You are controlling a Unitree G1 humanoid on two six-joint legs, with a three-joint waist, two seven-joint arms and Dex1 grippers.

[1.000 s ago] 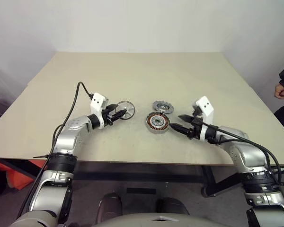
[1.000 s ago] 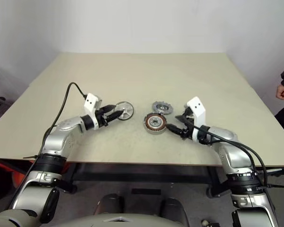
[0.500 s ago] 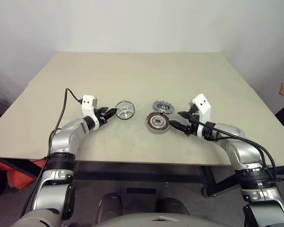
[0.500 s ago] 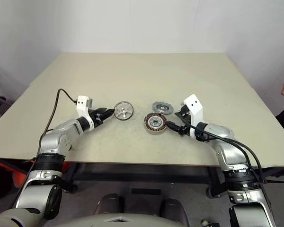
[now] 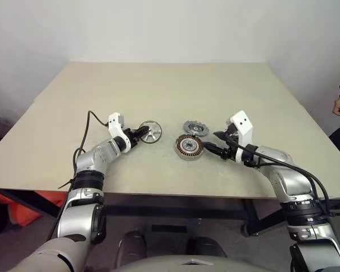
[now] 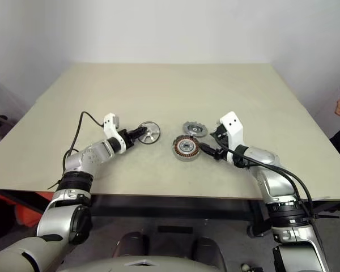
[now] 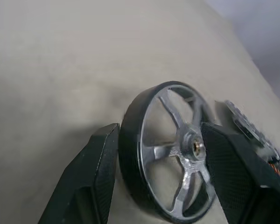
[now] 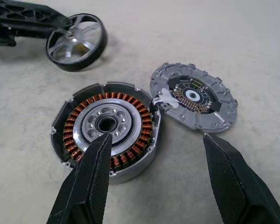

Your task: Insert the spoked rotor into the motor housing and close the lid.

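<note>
The spoked rotor (image 7: 170, 154), lying on the table (image 5: 158, 90) left of the motor housing (image 5: 188, 147), looks light, rigid and slick, so the left gripper (image 7: 161, 172), fingers spread astride its rim, should pinch there, while the right gripper (image 8: 161, 179) hangs open beside the housing.

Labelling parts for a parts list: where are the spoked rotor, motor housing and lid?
spoked rotor (image 7: 177, 154), left wrist view, on a spoke.
motor housing (image 8: 107, 125), right wrist view, central hub.
lid (image 8: 194, 97), right wrist view, centre.

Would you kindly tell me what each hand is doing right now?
Left hand: open, fingers straddling the spoked rotor.
Right hand: open, holding nothing.
</note>
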